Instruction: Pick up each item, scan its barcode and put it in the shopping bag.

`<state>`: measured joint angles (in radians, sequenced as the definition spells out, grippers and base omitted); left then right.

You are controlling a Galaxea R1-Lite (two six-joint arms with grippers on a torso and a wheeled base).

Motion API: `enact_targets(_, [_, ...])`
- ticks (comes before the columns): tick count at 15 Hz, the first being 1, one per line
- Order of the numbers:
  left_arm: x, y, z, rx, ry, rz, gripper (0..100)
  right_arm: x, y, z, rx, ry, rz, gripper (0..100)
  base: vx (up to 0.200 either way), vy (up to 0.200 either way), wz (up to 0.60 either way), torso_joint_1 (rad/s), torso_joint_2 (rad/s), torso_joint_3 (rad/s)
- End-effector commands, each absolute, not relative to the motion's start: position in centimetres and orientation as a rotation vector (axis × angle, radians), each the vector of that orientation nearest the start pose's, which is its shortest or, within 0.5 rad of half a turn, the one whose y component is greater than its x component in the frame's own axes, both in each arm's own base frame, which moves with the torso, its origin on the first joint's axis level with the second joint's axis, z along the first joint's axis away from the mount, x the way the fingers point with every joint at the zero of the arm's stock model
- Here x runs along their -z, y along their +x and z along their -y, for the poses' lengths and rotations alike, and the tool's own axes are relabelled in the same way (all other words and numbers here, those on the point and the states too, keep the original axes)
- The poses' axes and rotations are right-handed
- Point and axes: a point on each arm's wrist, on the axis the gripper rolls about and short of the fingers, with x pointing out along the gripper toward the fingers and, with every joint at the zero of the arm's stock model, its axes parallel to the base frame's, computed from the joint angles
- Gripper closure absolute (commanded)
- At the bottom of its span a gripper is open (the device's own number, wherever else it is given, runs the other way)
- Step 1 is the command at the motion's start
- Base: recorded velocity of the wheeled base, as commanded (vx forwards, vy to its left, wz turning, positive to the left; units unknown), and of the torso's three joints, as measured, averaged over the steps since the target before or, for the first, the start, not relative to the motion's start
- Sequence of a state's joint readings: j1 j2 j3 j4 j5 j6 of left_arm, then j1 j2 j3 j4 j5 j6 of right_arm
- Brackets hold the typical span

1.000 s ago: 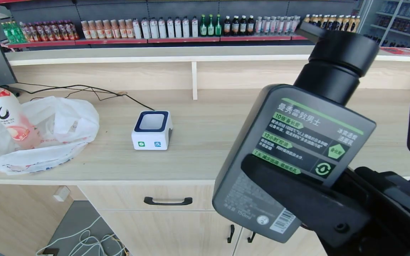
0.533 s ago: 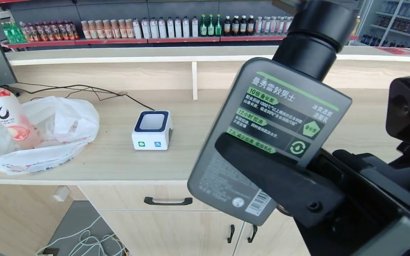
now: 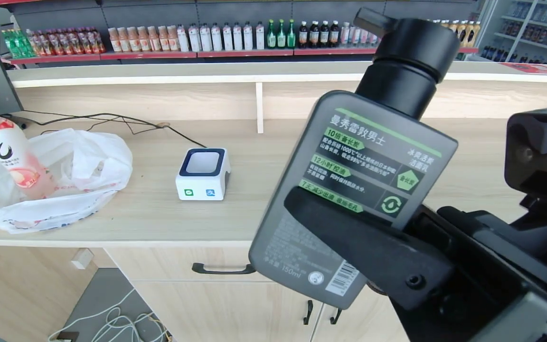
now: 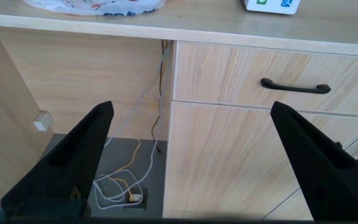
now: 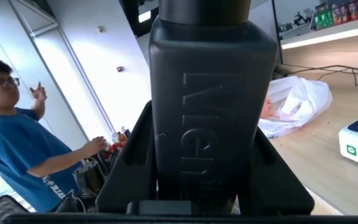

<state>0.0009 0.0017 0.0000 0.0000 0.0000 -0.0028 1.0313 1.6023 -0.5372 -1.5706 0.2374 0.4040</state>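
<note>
My right gripper [image 3: 373, 242] is shut on a dark grey pump bottle [image 3: 363, 175], held up close to the head camera and tilted, its barcode [image 3: 342, 278] at the lower end. In the right wrist view the same bottle [image 5: 210, 99] sits clamped between the fingers [image 5: 132, 162]. A white scanner [image 3: 203, 174] with a blue-framed window stands mid-counter. The white shopping bag [image 3: 71, 183] lies at the counter's left with a pink drink bottle [image 3: 10, 152] in it. My left gripper [image 4: 191, 155] hangs open below the counter edge, in front of the drawers.
A black cable [image 3: 112, 121] runs along the counter [image 3: 264, 190] behind the scanner. A low divider wall [image 3: 259, 107] backs the counter. Drawers with black handles [image 3: 223, 270] lie below. Cables lie on the floor [image 4: 126, 190]. Shelves of drinks [image 3: 235, 35] stand far behind.
The right gripper has carried the pump bottle to the left and slightly up over the last second, then lowered it a little. Scanner, bag and drink bottle have stayed put.
</note>
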Motion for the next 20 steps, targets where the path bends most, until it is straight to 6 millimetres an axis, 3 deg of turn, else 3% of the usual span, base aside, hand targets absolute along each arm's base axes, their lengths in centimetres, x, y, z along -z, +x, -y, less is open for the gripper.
enact_targets(1, [-7.6, -2.3, 0.0, -0.002, -0.003, -0.002, 0, -22.5, 13.2, -22.0, -1.301, 0.511, 0.233, 100, 0.0, 0.0, 0.0, 0.0, 0.0, 0.0])
enact_targets(3, [-7.6, -2.3, 0.0, -0.002, -0.003, -0.002, 0, -21.8, 14.8, -21.8, -1.233, 0.423, 0.269, 100, 0.0, 0.0, 0.0, 0.0, 0.0, 0.0])
enact_targets(8, [-7.6, -2.3, 0.0, -0.002, -0.003, -0.002, 0, -20.9, 16.1, -21.1, -1.163, 0.341, 0.282, 100, 0.0, 0.0, 0.0, 0.0, 0.0, 0.0])
enact_targets(13, [-7.6, -2.3, 0.0, -0.002, -0.003, -0.002, 0, -20.2, 18.9, -19.2, -1.026, 0.262, 0.301, 100, 0.0, 0.0, 0.0, 0.0, 0.0, 0.0])
enact_targets(16, [-7.6, -2.3, 0.0, -0.002, -0.003, -0.002, 0, -19.3, 22.4, -16.5, -0.77, 0.178, 0.314, 100, 0.0, 0.0, 0.0, 0.0, 0.0, 0.0])
enact_targets(17, [-7.6, -2.3, 0.0, -0.002, -0.003, -0.002, 0, -19.3, 23.5, -14.6, -0.647, 0.157, 0.321, 100, 0.0, 0.0, 0.0, 0.0, 0.0, 0.0])
enact_targets(20, [-7.6, -2.3, 0.0, -0.002, -0.003, -0.002, 0, -19.0, 24.6, -11.1, -0.461, 0.091, 0.323, 100, 0.0, 0.0, 0.0, 0.0, 0.0, 0.0])
